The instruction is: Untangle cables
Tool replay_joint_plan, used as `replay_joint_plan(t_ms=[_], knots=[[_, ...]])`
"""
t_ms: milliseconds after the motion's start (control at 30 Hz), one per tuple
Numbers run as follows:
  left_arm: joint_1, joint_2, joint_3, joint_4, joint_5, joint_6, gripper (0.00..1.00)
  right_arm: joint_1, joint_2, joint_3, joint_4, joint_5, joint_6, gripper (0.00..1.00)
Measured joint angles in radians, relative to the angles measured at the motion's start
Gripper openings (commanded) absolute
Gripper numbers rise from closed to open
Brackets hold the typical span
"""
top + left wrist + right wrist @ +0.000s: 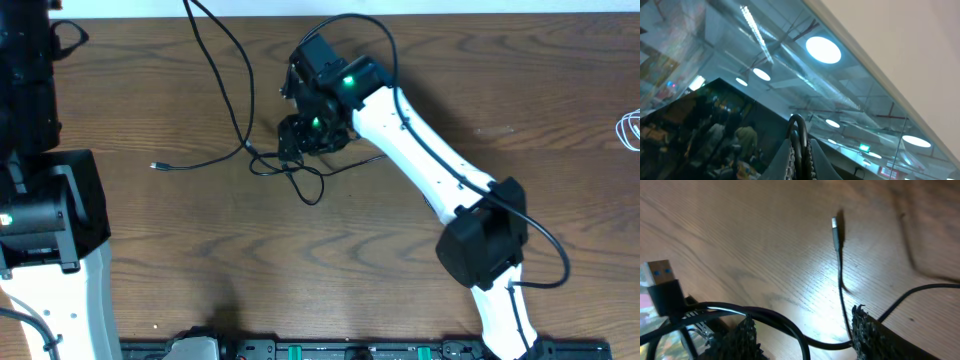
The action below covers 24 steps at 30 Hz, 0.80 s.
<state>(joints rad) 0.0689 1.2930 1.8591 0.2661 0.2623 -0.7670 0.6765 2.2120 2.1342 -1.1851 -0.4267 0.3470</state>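
Black cables [290, 165] hang in a small knot above the wooden table, with a loop [311, 192] toward the front. One strand ends in a plug [155, 166] at the left and another runs off the far edge. My right gripper [298, 140] hangs over the knot. In the right wrist view it [802, 325] is open, and a black cable [785, 325] curves between its fingers and touches the right one. A small plug [836, 230] and a USB plug [662, 282] lie nearby. My left gripper [799, 150] points up, shut on a thin black loop [797, 125].
A white cable [630, 130] lies coiled at the table's right edge. The left arm [45, 210] stands folded at the left side. A black rail [350, 350] runs along the front edge. The right arm [430, 160] stretches diagonally across the middle.
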Motion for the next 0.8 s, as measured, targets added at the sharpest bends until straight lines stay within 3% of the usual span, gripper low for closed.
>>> replay_joint_plan(t_ms=[267,433,633,800], knots=[[0.000,0.000,0.000,-0.013,0.000,0.016,0.08,0.047,0.030,0.000,-0.098,0.025,0.022,0.34],[0.000,-0.001,0.000,-0.059,0.000,0.056,0.07,0.035,0.053,0.000,-0.159,0.183,0.025,0.18],[0.000,-0.004,0.002,-0.303,-0.007,0.145,0.08,-0.080,0.055,0.043,-0.247,0.445,0.018,0.01],[0.000,-0.001,0.002,-0.537,-0.039,0.260,0.07,-0.246,0.023,0.176,-0.281,0.534,-0.014,0.01]])
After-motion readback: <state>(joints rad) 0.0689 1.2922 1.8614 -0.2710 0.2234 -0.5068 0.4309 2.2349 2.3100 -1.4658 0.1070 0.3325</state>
